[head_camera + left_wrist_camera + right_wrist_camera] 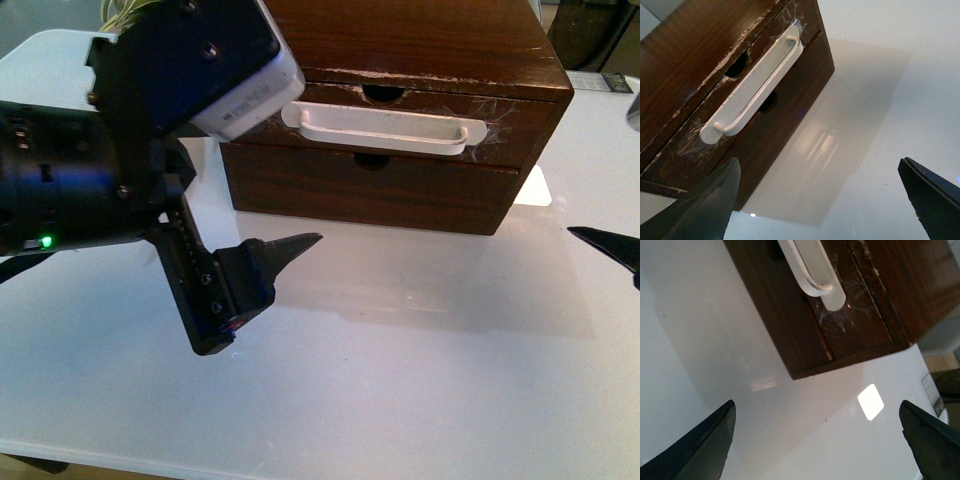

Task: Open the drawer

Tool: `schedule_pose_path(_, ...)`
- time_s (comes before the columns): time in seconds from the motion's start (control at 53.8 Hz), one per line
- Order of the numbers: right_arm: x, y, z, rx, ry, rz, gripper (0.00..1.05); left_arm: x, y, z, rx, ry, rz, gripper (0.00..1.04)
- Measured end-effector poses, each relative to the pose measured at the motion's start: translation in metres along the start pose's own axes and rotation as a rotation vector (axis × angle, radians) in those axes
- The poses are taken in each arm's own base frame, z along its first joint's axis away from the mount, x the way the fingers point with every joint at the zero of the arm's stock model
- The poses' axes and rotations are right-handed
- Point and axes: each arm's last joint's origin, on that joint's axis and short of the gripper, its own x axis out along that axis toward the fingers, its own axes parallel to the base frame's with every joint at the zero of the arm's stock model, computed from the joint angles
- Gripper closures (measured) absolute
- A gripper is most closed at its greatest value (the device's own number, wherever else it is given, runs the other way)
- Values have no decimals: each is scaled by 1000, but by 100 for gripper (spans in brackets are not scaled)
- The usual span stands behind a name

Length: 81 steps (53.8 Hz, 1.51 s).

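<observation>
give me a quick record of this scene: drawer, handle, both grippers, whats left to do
drawer: upper one in the wooden box, shut, front scuffed
handle: white bar across the drawer front, nothing touching it
left gripper: open, empty, over the table, short of the handle
right gripper: open, empty, apart from the box
left to do: grasp the handle, pull the drawer out

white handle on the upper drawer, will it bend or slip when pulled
The white handle looks like a thick bar fixed at both ends, so it is probably stiff. Its smooth finish may be slippery. The wooden box sits on a glossy table, so pulling might slide it forward.
</observation>
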Motion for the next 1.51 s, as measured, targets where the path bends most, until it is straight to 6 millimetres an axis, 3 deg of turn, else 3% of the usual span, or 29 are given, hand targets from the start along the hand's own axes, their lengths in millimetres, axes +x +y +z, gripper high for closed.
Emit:
schedule_pose_path(0.353,41,-7,1,-89,-6,100,9,45,34,-7,116,53,-55,8)
schedule_pose_path(0.744,74,-11,17,-133,-35,150,9,80,67,4,105,39,-81,8)
schedule_pose_path(1.506,110,-15,50,-172,-108,188,9,116,65,2,116,45,-180,8)
